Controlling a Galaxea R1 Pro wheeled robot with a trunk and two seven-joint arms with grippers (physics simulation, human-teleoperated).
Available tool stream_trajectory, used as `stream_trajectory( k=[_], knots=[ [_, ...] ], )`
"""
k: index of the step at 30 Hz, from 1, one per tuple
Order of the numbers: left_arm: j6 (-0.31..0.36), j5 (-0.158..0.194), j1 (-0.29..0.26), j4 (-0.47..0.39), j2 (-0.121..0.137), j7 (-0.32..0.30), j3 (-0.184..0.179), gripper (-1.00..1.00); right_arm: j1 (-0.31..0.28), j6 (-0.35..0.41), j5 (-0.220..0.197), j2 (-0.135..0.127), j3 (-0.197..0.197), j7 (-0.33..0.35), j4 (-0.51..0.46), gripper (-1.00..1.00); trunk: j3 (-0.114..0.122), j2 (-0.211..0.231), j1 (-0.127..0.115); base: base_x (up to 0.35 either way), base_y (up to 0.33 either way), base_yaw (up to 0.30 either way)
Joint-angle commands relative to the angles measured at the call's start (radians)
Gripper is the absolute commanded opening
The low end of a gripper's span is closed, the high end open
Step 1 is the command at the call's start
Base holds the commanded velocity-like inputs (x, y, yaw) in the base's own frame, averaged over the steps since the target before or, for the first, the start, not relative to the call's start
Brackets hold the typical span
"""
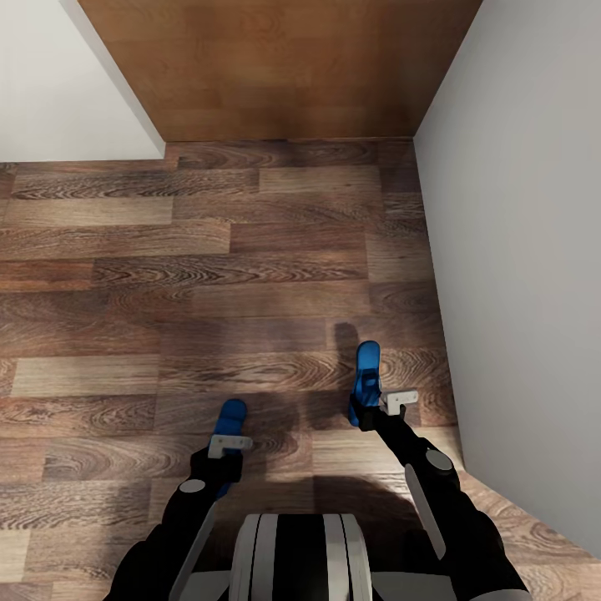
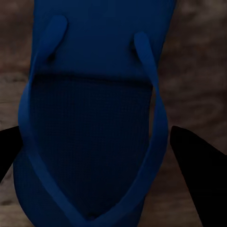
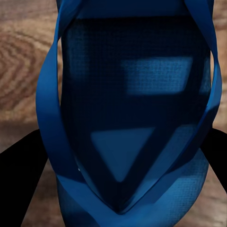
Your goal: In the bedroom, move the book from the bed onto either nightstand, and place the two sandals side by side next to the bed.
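Sandals, both blue: the left gripper (image 1: 227, 444) grips one sandal (image 2: 90, 118), and the right gripper (image 1: 386, 406) grips the other sandal (image 3: 132, 109). Both hang over the wood-plank floor (image 1: 167, 275), fingers closed against each sole's edges.

Head view looks steeply down; wrist views close over sandals, floor (image 1: 209, 275) shared.

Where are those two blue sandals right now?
One sandal is in the left gripper, the other sandal in the right gripper, above the wood floor, near a white wall.
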Motion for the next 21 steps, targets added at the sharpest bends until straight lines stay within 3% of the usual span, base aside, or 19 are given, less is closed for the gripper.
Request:
stream_trajectory(
  k=[1, 5, 21],
  knots=[
    [0.005, 0.002, 0.0, -0.001, 0.0, 0.006, -0.002, -1.0, 0.0, 0.006, -0.007, 0.0, -0.001, 0.004, -0.001, -1.0, 0.0, 0.0, 0.0, 0.0, 0.0, 0.0],
    [0.005, 0.002, 0.0, -0.001, 0.0, 0.007, -0.003, -1.0, 0.0, 0.006, -0.007, 0.0, -0.001, 0.004, -0.001, -1.0, 0.0, 0.0, 0.0, 0.0, 0.0, 0.0],
    [0.005, 0.001, 0.0, -0.002, 0.0, 0.007, -0.003, -1.0, 0.0, 0.006, -0.007, 0.0, -0.001, 0.004, -0.001, -1.0, 0.061, 0.004, -0.007, 0.0, 0.0, 0.0]
  ],
)
